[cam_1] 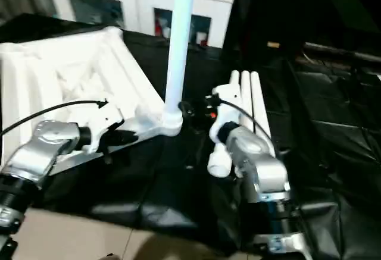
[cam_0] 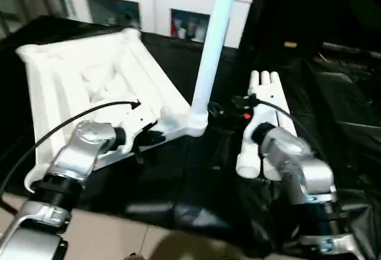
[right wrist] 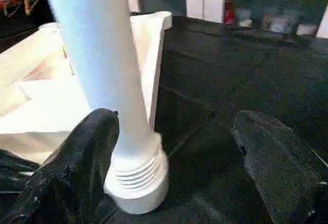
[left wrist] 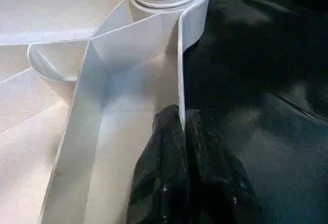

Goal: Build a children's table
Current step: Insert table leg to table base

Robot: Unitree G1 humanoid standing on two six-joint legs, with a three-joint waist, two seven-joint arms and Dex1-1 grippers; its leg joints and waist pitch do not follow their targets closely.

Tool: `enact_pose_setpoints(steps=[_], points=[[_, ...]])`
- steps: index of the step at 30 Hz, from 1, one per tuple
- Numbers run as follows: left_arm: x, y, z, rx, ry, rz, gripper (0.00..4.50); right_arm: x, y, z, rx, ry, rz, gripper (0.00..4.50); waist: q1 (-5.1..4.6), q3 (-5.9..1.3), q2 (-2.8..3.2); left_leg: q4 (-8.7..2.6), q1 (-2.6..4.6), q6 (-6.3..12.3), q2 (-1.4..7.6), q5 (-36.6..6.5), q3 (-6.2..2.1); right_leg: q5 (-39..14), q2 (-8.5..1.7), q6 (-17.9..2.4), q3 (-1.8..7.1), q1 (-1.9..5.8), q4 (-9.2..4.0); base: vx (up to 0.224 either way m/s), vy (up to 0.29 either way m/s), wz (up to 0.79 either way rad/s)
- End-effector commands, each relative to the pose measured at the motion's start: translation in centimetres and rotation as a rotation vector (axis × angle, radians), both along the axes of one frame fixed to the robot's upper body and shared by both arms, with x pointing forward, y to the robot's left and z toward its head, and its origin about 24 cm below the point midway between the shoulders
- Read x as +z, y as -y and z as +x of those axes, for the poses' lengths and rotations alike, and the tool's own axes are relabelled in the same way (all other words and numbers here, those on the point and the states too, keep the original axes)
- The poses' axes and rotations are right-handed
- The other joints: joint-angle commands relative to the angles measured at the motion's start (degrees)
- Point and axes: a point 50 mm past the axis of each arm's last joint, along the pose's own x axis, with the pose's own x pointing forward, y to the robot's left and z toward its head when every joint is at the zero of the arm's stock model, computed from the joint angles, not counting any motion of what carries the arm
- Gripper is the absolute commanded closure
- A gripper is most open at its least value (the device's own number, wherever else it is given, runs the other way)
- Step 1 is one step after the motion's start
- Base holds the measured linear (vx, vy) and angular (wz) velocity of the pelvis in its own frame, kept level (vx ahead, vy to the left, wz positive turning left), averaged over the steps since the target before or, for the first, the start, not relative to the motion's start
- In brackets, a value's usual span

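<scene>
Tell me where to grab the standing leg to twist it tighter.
Probably grip the leg low on its smooth round shaft, just above the ribbed collar at the corner socket. Come level from the black-cloth side, where the right gripper already stands open beside it; the tabletop blocks the other side.

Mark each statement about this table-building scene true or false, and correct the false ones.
1. One leg stands upright in a corner socket of the table top. True.
2. The left gripper is open wide. False: it is shut on the table top's edge wall.
3. Three spare legs lie on the black cloth. True.
4. The right gripper is shut on the upright leg. False: its fingers stand apart beside the leg.
</scene>
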Motion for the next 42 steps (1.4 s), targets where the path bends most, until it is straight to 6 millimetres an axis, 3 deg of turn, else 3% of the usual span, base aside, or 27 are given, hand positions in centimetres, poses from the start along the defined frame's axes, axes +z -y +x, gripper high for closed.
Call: enact_pose_setpoints(steps=[1, 3, 7, 8, 9, 11, 13, 17, 19, 21, 22, 26, 33, 40, 42], points=[[1.9, 0.9, 0.5, -0.063, 0.087, -0.042, 4.5, 0.2, 0.4, 0.2, 0.025, -0.001, -0.014, 0.61, 0.02, -3.5, 1.32, -5.11, 1.24, -2.21, 1.1, -9.31, 0.93, -2.99, -3.18, -13.47, 1.7, 3.58, -4.38, -0.08, 0.009, -0.01], [2.0, 0.9, 0.5, -0.078, 0.084, -0.036, 4.5, 0.0, 0.5, 0.1, 0.093, -0.006, -0.053, 0.61, 0.17, -3.48, 1.12, -5.12, 1.21, -2.47, 1.12, -10.72, 1.11, -6.91, -3.23, -12.09, 1.87, 3.37, -4.75, -0.074, 0.004, -0.01], [2.1, 1.0, 0.5, -0.101, 0.087, -0.033, 4.5, -0.3, 0.6, -0.4, 0.207, -0.005, -0.088, 0.61, 0.47, -3.56, 0.96, -5.03, 0.8, -2.13, 1.07, -10.42, 1.26, -9.45, -3.28, -10.86, 2.0, 3.09, -5.14, -0.028, -0.004, 0.0], [2.1, 1.0, 0.4, -0.117, 0.087, -0.033, 4.5, -0.5, 0.8, -0.7, 0.261, 0.001, -0.104, 0.31, 0.59, -3.62, 0.92, -4.95, 0.68, -1.9, 1.14, -9.85, 1.3, -8.8, -3.28, -10.75, 2.01, 3.17, -5.13, 0.0, 0.0, 0.0], [2.2, 1.1, 0.3, -0.145, 0.085, -0.033, 4.5, -0.8, 1.3, -0.9, 0.316, 0.004, -0.138, 0.31, 0.51, -3.67, 0.18, -4.91, 0.6, -1.52, 1.19, -9.33, 1.43, -8.26, -3.26, -10.77, 2.03, 3.14, -5.16, 0.0, 0.0, 0.0], [2.2, 1.2, 0.2, -0.165, 0.083, -0.033, 4.5, -0.9, 1.6, -0.8, 0.341, 0.003, -0.163, 0.24, 0.72, -3.74, 0.57, -4.79, 0.46, -1.22, 1.21, -8.05, 1.49, -6.94, -3.31, -11.2, 1.97, 3.06, -4.93, 0.0, 0.0, 0.0], [2.1, 1.4, -0.1, -0.202, 0.082, -0.031, 4.5, -1.1, 2.1, -0.7, 0.392, -0.002, -0.192, 0.09, 0.71, -3.78, 0.03, -4.7, 0.35, -0.43, 1.19, -6.98, 1.67, -5.1, -3.15, -12.0, 1.86, 2.97, -4.84, 0.0, 0.0, 0.0], [1.7, 1.9, -0.6, -0.257, 0.067, -0.02, 4.5, -1.6, 1.6, -0.2, 0.441, 0.009, -0.253, 0.09, 0.59, -3.65, -0.01, -4.65, 0.01, 0.66, 1.22, -5.19, 1.67, -2.12, -3.08, -12.96, 1.68, 2.75, -4.38, 0.0, 0.0, 0.0], [1.3, 2.2, -1.1, -0.29, 0.048, -0.01, 4.5, -1.9, 0.8, 0.4, 0.443, 0.014, -0.28, 0.09, 0.38, -3.13, -0.31, -4.7, -0.02, 0.88, 1.14, -5.49, 1.82, -2.88, -3.07, -12.99, 1.77, 2.42, -4.53, 0.0, 0.0, 0.0], [1.2, 2.3, -1.2, -0.297, 0.043, -0.009, 4.5, -2.0, 0.6, 0.5, 0.448, 0.014, -0.281, 0.09, 0.48, -3.15, -0.1, -4.77, 0.24, 0.75, 1.33, -6.04, 1.8, -3.21, -3.16, -13.08, 1.8, 2.35, -4.51, 0.0, 0.0, 0.0], [1.0, 2.4, -1.5, -0.314, 0.033, -0.004, 4.5, -2.2, 0.1, 0.5, 0.492, 0.017, -0.293, 0.09, 0.45, -2.46, -0.63, -4.98, 0.15, 1.0, 1.37, -6.36, 1.88, -3.27, -2.97, -12.97, 1.81, 2.09, -4.63, 0.0, 0.0, 0.0], [0.6, 2.4, -1.8, -0.324, 0.022, 0.019, 4.5, -2.5, -0.5, 0.3, 0.561, 0.026, -0.313, 0.09, 0.36, -2.19, -0.96, -5.15, 0.11, 1.76, 1.37, -5.4, 1.98, -1.7, -2.97, -13.05, 1.79, 2.31, -4.54, 0.0, 0.0, 0.0], [0.2, 2.0, -1.6, -0.31, 0.024, 0.054, 4.5, -2.9, -0.3, 0.5, 0.603, 0.037, -0.359, 0.09, -0.19, -1.79, -1.14, -5.28, 0.22, 2.76, 1.38, -4.96, 2.12, -1.59, -2.99, -13.45, 1.82, 2.29, -4.76, 0.0, 0.0, 0.0], [0.2, 1.9, -1.6, -0.31, 0.025, 0.068, 4.5, -2.8, -0.1, 0.8, 0.605, 0.046, -0.339, 0.09, -0.24, -1.69, -1.15, -5.47, 0.37, 2.08, 1.58, -6.72, 2.1, -4.79, -3.06, -13.0, 1.88, 2.19, -5.01, 0.0, 0.0, 0.0], [0.2, 1.9, -1.6, -0.31, 0.025, 0.066, 4.5, -2.9, -0.2, 0.8, 0.605, 0.045, -0.336, 0.36, -0.25, -1.73, -1.23, -5.46, 0.33, 2.17, 1.57, -6.48, 2.13, -4.37, -3.06, -13.04, 1.89, 2.22, -4.99, 0.0, 0.0, 0.0]])
